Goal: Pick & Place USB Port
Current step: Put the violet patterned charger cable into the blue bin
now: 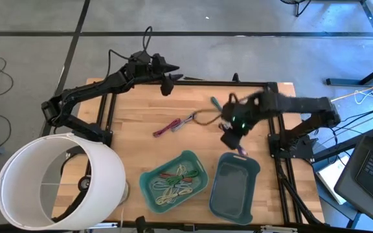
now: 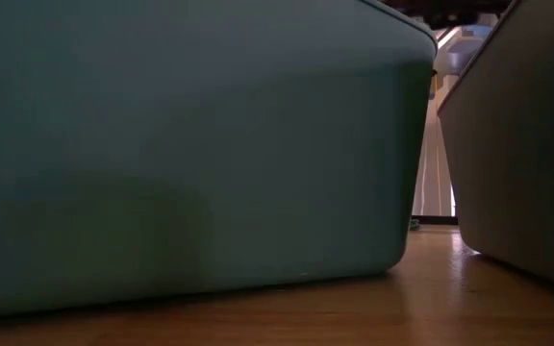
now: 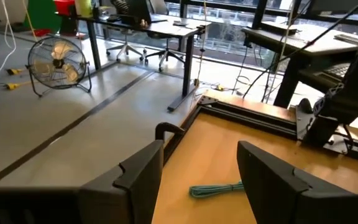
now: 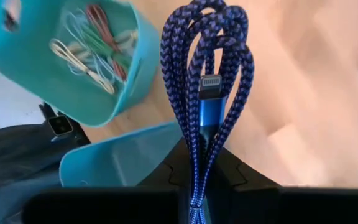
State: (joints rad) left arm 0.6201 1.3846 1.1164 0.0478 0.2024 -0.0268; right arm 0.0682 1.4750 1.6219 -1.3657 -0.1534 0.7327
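Right fingers [image 4: 199,163]: we see them clamped on the looped blue cable [image 4: 205,74].
Risk: loops snagging the empty bin [image 1: 235,188] rim, we judge.
Left fingers [image 3: 201,180]: part open, idle at far desk [image 1: 135,116] edge.

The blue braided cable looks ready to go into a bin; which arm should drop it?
The right. Its tool is shut on the blue braided cable, beside the empty bin. The left tool waits open at the table's far edge.

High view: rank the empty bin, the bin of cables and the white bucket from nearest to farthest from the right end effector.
1. Empty bin, just below the right end effector.
2. Bin of cables, farther left.
3. White bucket, at the table's near left corner.
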